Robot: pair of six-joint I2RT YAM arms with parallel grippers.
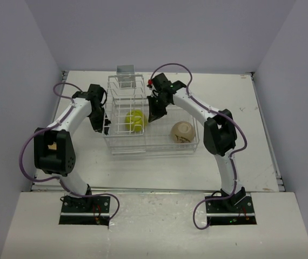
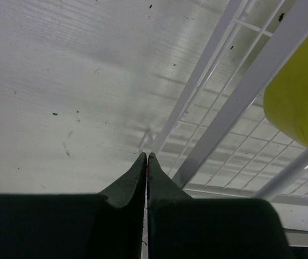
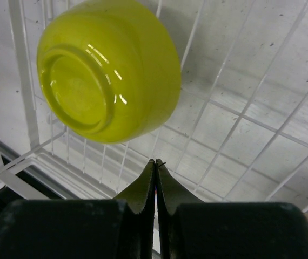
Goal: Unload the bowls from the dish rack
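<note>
The left end effector (image 2: 146, 156) is seen with its two dark fingers pressed together tip to tip, and nothing is caught between them. It is held just outside the left wall of the dish rack (image 1: 165, 147), low over the white surface (image 1: 143, 172); whether the wire is touched cannot be told. The right end effector (image 3: 155, 162) is likewise pressed together and empty, and it is held inside the rack above the wire floor. It is placed just beside the yellow bowl (image 3: 108, 70), with a small gap visible between the fingertips and the bowl. The yellow bowl is lying upside down in the left part of the rack, with its foot ring turned toward the right wrist camera. A beige bowl (image 1: 182, 132) is seen in the right part of the basket section, well apart from the yellow one; its exact tilt cannot be made out. The rack itself is set on the middle of the surface, between the two arms, with its taller wire dividers rising at the far left end.
</note>
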